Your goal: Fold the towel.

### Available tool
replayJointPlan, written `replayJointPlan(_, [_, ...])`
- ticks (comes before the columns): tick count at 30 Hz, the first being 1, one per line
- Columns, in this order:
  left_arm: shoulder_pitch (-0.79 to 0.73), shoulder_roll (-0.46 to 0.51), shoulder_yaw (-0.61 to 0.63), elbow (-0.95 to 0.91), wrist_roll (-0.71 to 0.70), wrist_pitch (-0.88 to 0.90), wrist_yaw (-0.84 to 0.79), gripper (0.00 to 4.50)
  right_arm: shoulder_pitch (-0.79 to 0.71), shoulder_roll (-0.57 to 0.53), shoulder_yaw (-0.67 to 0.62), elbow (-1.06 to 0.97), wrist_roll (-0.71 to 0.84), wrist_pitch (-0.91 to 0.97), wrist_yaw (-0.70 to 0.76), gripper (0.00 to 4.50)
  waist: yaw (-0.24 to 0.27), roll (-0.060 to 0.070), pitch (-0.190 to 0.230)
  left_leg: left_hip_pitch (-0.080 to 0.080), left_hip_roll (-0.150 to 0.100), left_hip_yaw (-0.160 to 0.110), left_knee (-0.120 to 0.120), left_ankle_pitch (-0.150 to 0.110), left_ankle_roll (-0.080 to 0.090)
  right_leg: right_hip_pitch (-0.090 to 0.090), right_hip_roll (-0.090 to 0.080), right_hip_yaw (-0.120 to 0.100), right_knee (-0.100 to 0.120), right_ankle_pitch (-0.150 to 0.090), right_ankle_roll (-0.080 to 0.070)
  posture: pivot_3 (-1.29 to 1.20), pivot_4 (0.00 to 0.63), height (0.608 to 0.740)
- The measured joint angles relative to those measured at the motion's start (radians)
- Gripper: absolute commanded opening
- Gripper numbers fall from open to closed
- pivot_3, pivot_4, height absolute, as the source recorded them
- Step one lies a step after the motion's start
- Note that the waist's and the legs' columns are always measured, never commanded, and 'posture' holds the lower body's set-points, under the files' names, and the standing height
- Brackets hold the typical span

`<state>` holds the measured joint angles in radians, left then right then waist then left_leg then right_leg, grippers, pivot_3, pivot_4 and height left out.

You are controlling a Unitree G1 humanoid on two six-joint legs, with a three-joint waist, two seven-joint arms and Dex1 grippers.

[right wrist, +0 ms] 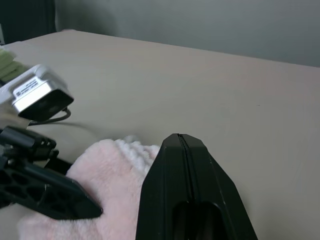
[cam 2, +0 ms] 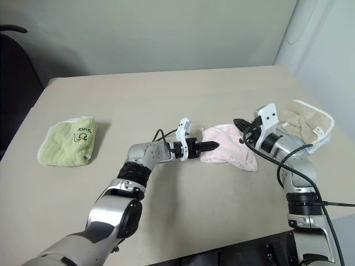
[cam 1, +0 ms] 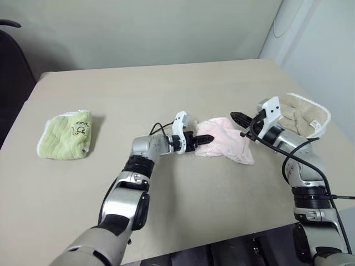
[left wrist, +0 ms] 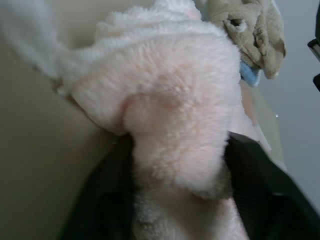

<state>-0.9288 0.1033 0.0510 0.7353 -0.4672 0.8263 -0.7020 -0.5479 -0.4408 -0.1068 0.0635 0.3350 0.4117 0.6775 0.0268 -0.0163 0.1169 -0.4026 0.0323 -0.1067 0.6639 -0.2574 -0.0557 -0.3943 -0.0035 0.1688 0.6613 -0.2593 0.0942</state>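
Note:
The pale pink towel [cam 1: 228, 143] lies bunched on the table, right of the middle. My left gripper [cam 1: 206, 139] reaches in level from the left and is shut on the towel's left edge. In the left wrist view the pink terry [left wrist: 175, 115] bulges up between the two black fingers [left wrist: 102, 200]. My right gripper [cam 1: 237, 117] hovers just above the towel's right part, pointing left. It is shut and holds nothing, its fingers [right wrist: 182, 150] pressed together over the pink cloth [right wrist: 112, 180].
A folded green towel [cam 1: 66, 136] with dark embroidery lies at the table's left. A beige towel [cam 1: 304, 113] with white edging sits crumpled at the right edge, behind my right arm. The tan table [cam 1: 166, 88] runs bare toward the back wall.

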Motion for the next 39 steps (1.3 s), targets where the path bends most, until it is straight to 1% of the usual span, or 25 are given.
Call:
replayJointPlan(2, [0.012, -0.002, 0.012, -0.021, -0.002, 0.003, 0.013, 0.99, -0.008, 0.0, -0.006, 0.005, 0.005, 0.0, -0.003, 0.0, -0.003, 0.0, 0.0, 0.0, 0.0, 0.0, 0.0, 0.0, 0.0, 0.0, -0.001, 0.0, 0.0, 0.0, 0.0, 0.0, 0.15, 0.74])
replayJointPlan(4, [0.015, -0.004, 0.023, -0.034, -0.004, 0.003, 0.026, 0.32, -0.021, 0.0, -0.011, 0.011, 0.006, -0.001, -0.006, 0.0, -0.004, 0.0, 0.0, -0.001, 0.0, 0.0, 0.0, 0.0, 0.0, 0.0, -0.001, 0.0, 0.0, 0.0, 0.001, 0.0, 0.15, 0.74])
replayJointPlan(5, [0.018, -0.007, 0.03, -0.043, -0.006, 0.003, 0.035, 0.05, -0.027, 0.0, -0.012, 0.014, 0.006, -0.004, -0.01, 0.0, -0.004, 0.0, 0.0, -0.001, 0.0, 0.0, 0.0, 0.0, 0.0, 0.0, -0.001, 0.0, 0.0, 0.0, 0.001, 0.0, 0.15, 0.74])
replayJointPlan(10, [0.042, -0.033, 0.096, -0.079, -0.034, 0.006, 0.095, 0.0, -0.045, 0.012, -0.031, 0.046, 0.006, -0.023, -0.043, 0.0, -0.006, 0.0, 0.0, -0.001, -0.001, 0.001, 0.0, 0.001, 0.001, -0.001, -0.001, 0.0, 0.0, 0.0, 0.001, 0.0, 0.15, 0.74])
replayJointPlan(12, [0.042, -0.037, 0.157, -0.1, -0.074, 0.011, 0.14, 0.0, -0.056, 0.017, -0.044, 0.054, 0.006, -0.032, -0.059, 0.0, -0.009, 0.0, 0.0, -0.001, -0.001, 0.001, 0.0, 0.001, 0.001, -0.001, -0.001, 0.0, 0.0, 0.0, 0.001, 0.0, 0.15, 0.74])
replayJointPlan(14, [0.029, -0.028, 0.279, -0.145, -0.149, 0.011, 0.233, 0.0, -0.069, 0.021, -0.061, 0.061, 0.007, -0.045, -0.083, 0.0, -0.02, -0.001, 0.001, -0.001, 0.0, 0.002, -0.002, 0.001, 0.001, -0.002, -0.001, 0.0, 0.0, 0.0, 0.0, 0.0, 0.15, 0.74])
replayJointPlan(16, [-0.003, 0.027, 0.407, -0.21, -0.228, 0.012, 0.33, 0.0, -0.075, 0.019, -0.083, 0.068, 0.007, -0.054, -0.096, 0.0, -0.033, -0.001, 0.001, -0.001, 0.0, 0.002, -0.003, 0.002, 0.001, -0.003, 0.0, 0.001, 0.0, 0.0, 0.0, 0.0, 0.15, 0.74])
replayJointPlan(18, [-0.027, 0.111, 0.518, -0.304, -0.297, 0.014, 0.411, 0.0, -0.074, 0.014, -0.093, 0.079, 0.007, -0.057, -0.102, 0.0, -0.045, -0.001, 0.001, -0.001, 0.0, 0.002, -0.006, 0.002, 0.0, -0.004, 0.001, 0.001, -0.001, 0.0, -0.001, 0.0, 0.15, 0.74])
replayJointPlan(19, [-0.031, 0.153, 0.56, -0.35, -0.325, 0.019, 0.449, 0.0, -0.075, 0.013, -0.094, 0.085, 0.007, -0.058, -0.102, 0.0, -0.048, -0.001, 0.001, -0.001, 0.0, 0.002, -0.008, 0.002, 0.0, -0.005, 0.001, 0.001, -0.001, -0.001, -0.001, 0.0, 0.15, 0.74])
replayJointPlan(20, [-0.031, 0.218, 0.613, -0.405, -0.359, 0.032, 0.498, 0.0, -0.075, 0.014, -0.094, 0.091, 0.007, -0.059, -0.102, 0.0, -0.053, -0.001, 0.001, 0.0, 0.0, 0.002, -0.009, 0.002, 0.0, -0.006, 0.002, 0.001, -0.002, -0.001, -0.001, 0.0, 0.15, 0.74])
replayJointPlan(21, [-0.03, 0.255, 0.649, -0.43, -0.374, 0.035, 0.524, 0.0, -0.076, 0.014, -0.094, 0.095, 0.006, -0.062, -0.102, 0.0, -0.054, -0.001, 0.001, 0.0, -0.001, 0.002, -0.01, 0.002, 0.0, -0.006, 0.002, 0.001, -0.003, -0.001, -0.001, 0.0, 0.15, 0.74])
replayJointPlan(24, [0.015, 0.399, 0.771, -0.486, -0.422, 0.055, 0.622, 0.0, -0.084, 0.02, -0.09, 0.122, 0.005, -0.077, -0.101, 0.0, -0.055, -0.001, 0.001, 0.0, -0.001, 0.002, -0.014, 0.003, -0.001, -0.007, 0.001, 0.001, -0.006, -0.001, -0.001, 0.0, 0.15, 0.74])
replayJointPlan(26, [0.081, 0.465, 0.851, -0.518, -0.447, 0.064, 0.675, 0.0, -0.091, 0.028, -0.081, 0.143, 0.005, -0.085, -0.095, 0.0, -0.056, -0.001, 0.001, 0.0, -0.001, 0.002, -0.017, 0.003, -0.001, -0.007, 0.001, 0.001, -0.008, -0.001, -0.001, 0.0, 0.15, 0.74])
replayJointPlan(29, [0.211, 0.512, 0.963, -0.574, -0.481, 0.072, 0.746, 0.0, -0.107, 0.037, -0.066, 0.178, 0.003, -0.101, -0.083, 0.0, -0.056, -0.001, 0.001, 0.0, -0.001, 0.001, -0.017, 0.003, -0.001, -0.007, 0.001, 0.0, -0.01, -0.001, -0.002, 0.0, 0.15, 0.74])
replayJointPlan(32, [0.36, 0.495, 1.064, -0.621, -0.516, 0.075, 0.815, 0.0, -0.129, 0.042, -0.056, 0.209, -0.005, -0.117, -0.073, 0.0, -0.052, -0.001, 0.001, 0.0, -0.001, 0.0, -0.017, 0.003, -0.001, -0.006, 0.0, -0.002, -0.01, 0.0, -0.002, 0.0, 0.15, 0.74])
replayJointPlan(33, [0.402, 0.477, 1.078, -0.624, -0.519, 0.074, 0.822, 0.73, -0.135, 0.043, -0.052, 0.217, -0.005, -0.122, -0.068, 0.0, -0.049, -0.001, 0.001, 0.0, -0.001, -0.001, -0.017, 0.003, -0.001, -0.007, 0.0, -0.004, -0.01, 0.0, -0.003, 0.0, 0.15, 0.74])
replayJointPlan(35, [0.489, 0.416, 1.077, -0.634, -0.531, 0.073, 0.82, 1.37, -0.154, 0.048, -0.041, 0.238, -0.006, -0.131, -0.06, 0.0, -0.042, -0.002, 0.001, 0.002, -0.001, -0.002, -0.016, 0.004, -0.001, -0.006, 0.0, -0.004, -0.01, 0.0, -0.004, 0.0, 0.15, 0.74])
replayJointPlan(36, [0.51, 0.387, 1.074, -0.631, -0.537, 0.073, 0.821, 1.8, -0.16, 0.05, -0.037, 0.245, -0.007, -0.134, -0.058, 0.0, -0.036, -0.005, 0.002, 0.002, -0.001, -0.003, -0.016, 0.005, -0.001, -0.006, 0.0, -0.006, -0.009, 0.002, -0.006, 0.0, 0.15, 0.74])
replayJointPlan(38, [0.526, 0.362, 1.071, -0.621, -0.562, 0.073, 0.822, 2.54, -0.174, 0.055, -0.028, 0.257, -0.007, -0.141, -0.052, 0.0, -0.031, -0.012, 0.003, 0.002, 0.0, -0.004, -0.016, 0.007, -0.003, -0.005, 0.0, -0.006, -0.007, 0.004, -0.01, 0.0, 0.15, 0.74])
replayJointPlan(39, [0.531, 0.36, 1.07, -0.62, -0.576, 0.072, 0.822, 2.89, -0.178, 0.058, -0.027, 0.26, -0.007, -0.145, -0.05, 0.0, -0.03, -0.013, 0.003, 0.002, 0.0, -0.004, -0.016, 0.008, -0.005, -0.003, 0.001, -0.006, -0.006, 0.005, -0.011, 0.0, 0.15, 0.74])
